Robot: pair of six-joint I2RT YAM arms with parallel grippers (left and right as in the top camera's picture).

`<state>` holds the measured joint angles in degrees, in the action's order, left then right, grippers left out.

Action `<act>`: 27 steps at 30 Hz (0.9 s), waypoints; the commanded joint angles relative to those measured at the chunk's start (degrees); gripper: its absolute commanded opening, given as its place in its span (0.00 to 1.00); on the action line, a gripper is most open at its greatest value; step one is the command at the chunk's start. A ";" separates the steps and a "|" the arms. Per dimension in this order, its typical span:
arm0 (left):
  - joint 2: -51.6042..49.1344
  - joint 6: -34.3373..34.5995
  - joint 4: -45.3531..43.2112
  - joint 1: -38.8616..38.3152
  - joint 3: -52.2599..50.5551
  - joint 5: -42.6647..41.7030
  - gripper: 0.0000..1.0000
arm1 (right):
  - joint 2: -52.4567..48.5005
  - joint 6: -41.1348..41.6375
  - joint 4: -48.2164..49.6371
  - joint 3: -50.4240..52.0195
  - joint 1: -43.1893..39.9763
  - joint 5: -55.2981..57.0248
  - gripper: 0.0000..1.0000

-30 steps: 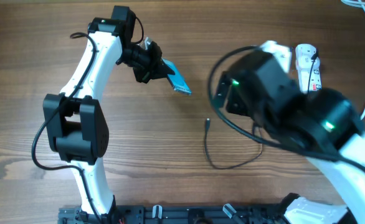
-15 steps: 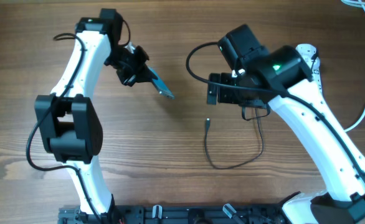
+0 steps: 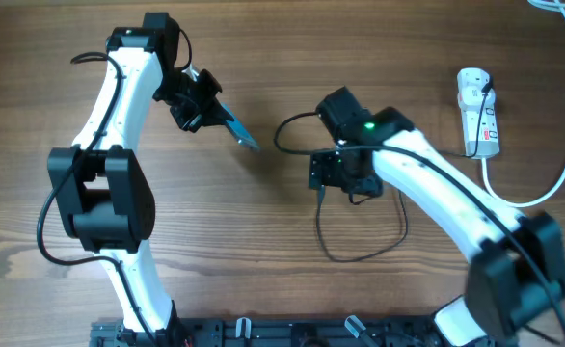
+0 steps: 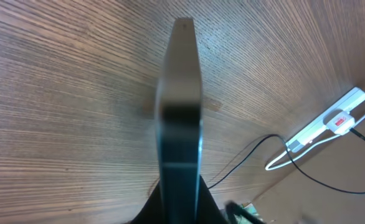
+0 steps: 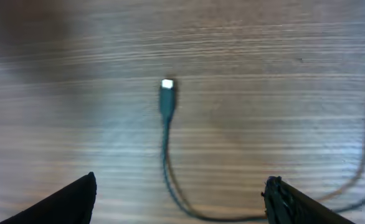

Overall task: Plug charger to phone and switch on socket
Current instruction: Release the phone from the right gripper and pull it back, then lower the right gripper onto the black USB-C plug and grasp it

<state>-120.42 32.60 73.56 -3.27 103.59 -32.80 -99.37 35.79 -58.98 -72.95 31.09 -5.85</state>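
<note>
My left gripper (image 3: 208,113) is shut on the phone (image 3: 241,135) and holds it tilted above the table at the upper left. In the left wrist view the phone (image 4: 181,106) shows edge-on, running out from between the fingers (image 4: 181,214). The charger's connector tip (image 3: 320,193) lies on the wood mid-table, and its thin black cable (image 3: 352,257) loops down and right. My right gripper (image 3: 325,173) hovers just above the tip. In the right wrist view it is open and empty (image 5: 182,199), with the tip (image 5: 167,94) ahead between the fingers. The socket (image 3: 478,112) lies at the far right.
A thick white cord (image 3: 552,178) curves from the socket toward the right edge. The socket (image 4: 332,118) and cables also show at the right of the left wrist view. A black rail (image 3: 292,333) runs along the table's front edge.
My right arm has swung left and down from near the socket to over the connector tip. My left arm has drawn the phone slightly left and turned it more edge-on.
</note>
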 commanded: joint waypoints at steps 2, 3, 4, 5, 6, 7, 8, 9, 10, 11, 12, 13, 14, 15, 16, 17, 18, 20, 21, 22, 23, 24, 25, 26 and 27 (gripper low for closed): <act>1.92 -0.66 -0.55 0.17 1.05 -0.31 0.04 | -8.00 0.79 1.77 0.63 0.35 -0.66 0.83; 1.92 -0.66 -0.61 0.17 1.05 -0.31 0.04 | -9.05 0.79 2.36 0.63 0.57 -0.66 0.82; 1.92 -0.66 -0.68 0.17 1.05 -0.31 0.04 | -9.86 0.83 2.97 0.63 0.87 -0.66 0.81; 1.92 -0.66 -0.70 0.17 1.05 -0.31 0.04 | -10.10 0.85 3.56 0.63 1.20 -0.68 0.81; 1.92 -0.66 -0.70 0.17 1.05 -0.31 0.04 | -10.34 0.94 4.26 0.63 1.55 -0.68 0.81; 1.92 -0.66 -0.70 0.17 1.05 -0.31 0.04 | -10.34 1.88 4.98 0.63 2.01 -0.68 0.81; 1.92 -0.68 -0.68 0.17 1.05 -0.31 0.04 | -10.34 1.90 5.70 0.63 2.54 -0.70 0.81; 1.92 -0.66 -0.68 0.17 1.05 -0.31 0.04 | -10.34 2.10 6.19 0.66 3.04 -0.68 0.79; 1.92 -0.68 -0.70 0.17 1.05 -0.28 0.04 | -10.38 2.56 6.32 0.66 3.48 -0.39 0.77; 1.92 -0.66 -0.70 0.17 1.05 -0.31 0.04 | -10.64 4.02 6.14 0.66 4.15 0.87 0.75; 1.92 -0.66 -0.72 0.17 1.05 -0.31 0.04 | -10.84 5.01 5.95 0.66 4.61 1.84 0.75; 1.92 -0.68 -0.72 0.17 1.05 -0.28 0.04 | -11.08 5.88 5.81 0.68 5.09 2.84 0.75; 1.92 -0.68 -0.70 0.17 1.05 -0.28 0.04 | -11.28 6.27 5.81 0.70 5.40 3.28 0.75; 1.92 -0.68 -0.70 0.17 1.05 -0.28 0.04 | -11.43 6.25 5.95 0.70 5.75 3.43 0.75; 1.92 -0.68 -0.70 0.17 1.05 -0.31 0.04 | -11.61 6.25 5.99 0.70 5.99 3.45 0.74; 1.92 -0.68 -0.70 0.17 1.05 -0.31 0.04 | -11.76 6.27 6.01 0.70 6.03 3.48 0.72; 1.92 -0.66 -0.68 0.17 1.05 -0.31 0.04 | -11.82 6.34 6.01 0.70 6.01 3.50 0.66; 1.92 -0.68 -0.68 0.17 1.05 -0.31 0.04 | -11.91 7.54 6.03 0.72 6.01 4.83 0.61; 1.92 -0.68 -0.68 0.17 1.05 -0.31 0.04 | -11.91 7.93 6.29 0.85 6.01 5.38 0.60; 1.92 -0.68 -0.68 0.17 1.05 -0.31 0.04 | -11.91 7.85 6.78 1.14 6.01 5.42 0.59; 1.92 -0.68 -0.66 0.17 1.05 -0.31 0.04 | -12.00 7.85 7.37 1.51 6.01 5.44 0.59; 1.92 -0.66 -0.66 0.17 1.05 -0.31 0.04 | -12.15 7.87 7.58 1.66 6.01 5.38 0.59; 1.92 -0.68 -0.66 0.17 1.05 -0.31 0.04 | -12.52 7.87 7.61 1.77 6.03 5.35 0.59; 1.92 -0.68 -0.66 0.17 1.05 -0.31 0.04 | -12.90 7.87 7.56 1.77 6.01 5.35 0.58; 1.92 -0.66 -0.66 0.17 1.05 -0.31 0.04 | -13.44 7.85 7.61 1.79 6.03 5.35 0.58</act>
<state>-120.40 32.60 73.08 -3.27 103.59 -32.80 -110.43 42.48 -51.53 -72.03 36.99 -2.02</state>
